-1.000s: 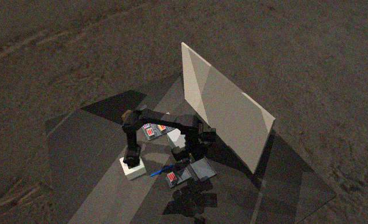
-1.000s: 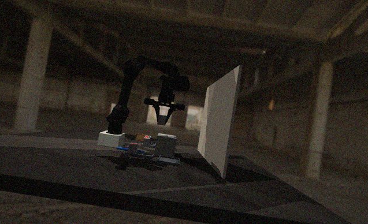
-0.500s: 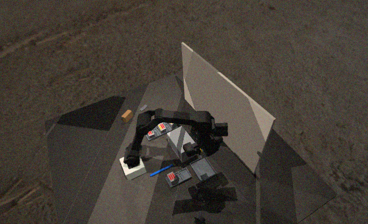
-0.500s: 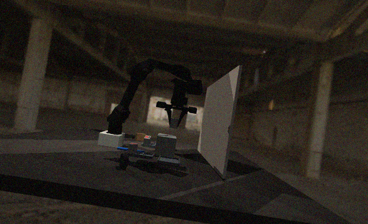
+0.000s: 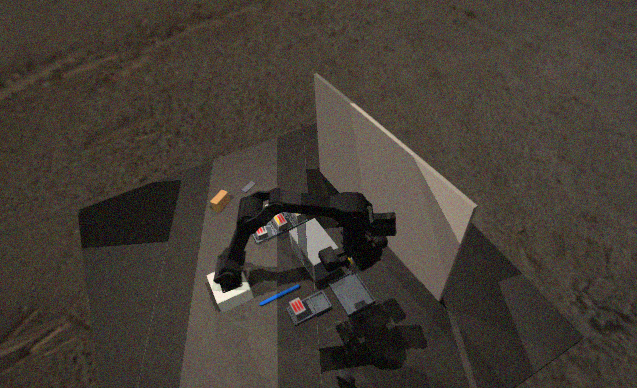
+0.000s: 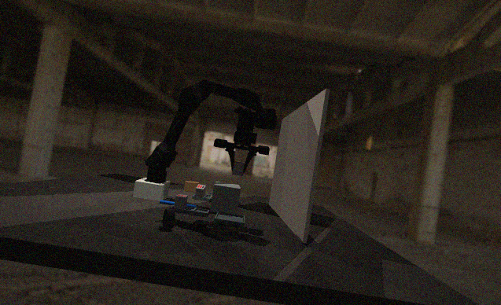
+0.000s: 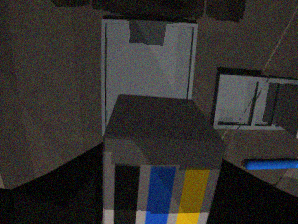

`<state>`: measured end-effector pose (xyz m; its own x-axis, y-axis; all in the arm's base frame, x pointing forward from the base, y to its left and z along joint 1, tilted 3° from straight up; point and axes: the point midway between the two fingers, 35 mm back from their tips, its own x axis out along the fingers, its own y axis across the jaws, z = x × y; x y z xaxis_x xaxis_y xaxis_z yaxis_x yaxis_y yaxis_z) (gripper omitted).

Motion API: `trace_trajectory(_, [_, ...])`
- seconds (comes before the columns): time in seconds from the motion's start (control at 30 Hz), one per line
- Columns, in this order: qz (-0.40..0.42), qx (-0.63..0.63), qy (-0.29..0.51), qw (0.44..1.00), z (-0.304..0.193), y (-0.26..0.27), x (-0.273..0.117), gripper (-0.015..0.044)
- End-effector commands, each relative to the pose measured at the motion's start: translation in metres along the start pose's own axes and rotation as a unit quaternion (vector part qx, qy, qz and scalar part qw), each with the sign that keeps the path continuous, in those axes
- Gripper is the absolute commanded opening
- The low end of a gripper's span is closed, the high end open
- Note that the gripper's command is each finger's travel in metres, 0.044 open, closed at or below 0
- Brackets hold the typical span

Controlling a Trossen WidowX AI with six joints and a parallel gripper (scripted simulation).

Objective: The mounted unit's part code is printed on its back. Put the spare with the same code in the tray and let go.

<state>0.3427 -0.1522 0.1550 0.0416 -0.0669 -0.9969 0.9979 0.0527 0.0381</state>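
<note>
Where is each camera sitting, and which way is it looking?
Top: high above, looking down on the arm, its white base, the tall panel and the tray.
Exterior: low at the platform's edge, looking across at the whole arched arm and the end effector hanging in the air.
Wrist: on the arm, looking down past the dark fingers at the striped spare it grips, above the tray.
Top and wrist both show the blue pen.
</note>
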Motion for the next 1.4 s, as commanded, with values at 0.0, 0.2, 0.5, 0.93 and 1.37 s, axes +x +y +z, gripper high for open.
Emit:
trace_trajectory(0.0, [-0.001,0.003,-0.002,1.0,0.001,0.0,0.003,0.0])
trace_trajectory(0.2, [0.0,0.003,-0.002,1.0,0.001,0.001,0.008,0.0])
trace_trajectory(0.5, [0.0,0.003,-0.002,1.0,0.002,0.003,0.017,0.0])
trace_trajectory(0.93, [0.0,0.003,-0.002,1.0,0.003,0.004,0.029,0.0])
trace_trajectory(1.37, [0.0,0.003,-0.002,1.0,0.003,0.005,0.041,0.0])
